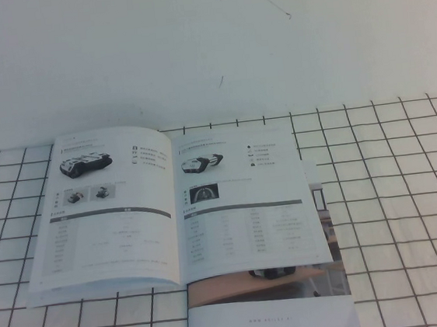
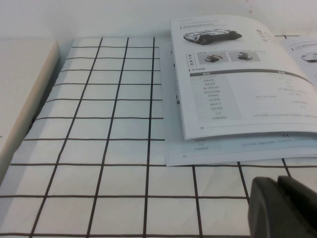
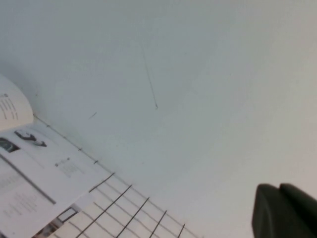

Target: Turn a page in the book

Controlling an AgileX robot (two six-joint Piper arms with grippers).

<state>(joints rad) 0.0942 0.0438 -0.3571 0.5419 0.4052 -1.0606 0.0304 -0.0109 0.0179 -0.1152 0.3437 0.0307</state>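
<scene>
From my left wrist camera I see the open book [image 2: 233, 79] lying on the grid-lined surface [image 2: 99, 163], its page [image 2: 218, 89] with a vehicle photo slightly lifted. The dark left hand [image 2: 282, 208] sits apart from it.

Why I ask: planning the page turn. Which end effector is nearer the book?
Left, probably. The left end effector hangs above the table in front of the book's near edge; the right end effector faces the wall, with the book only at its view's edge.
</scene>
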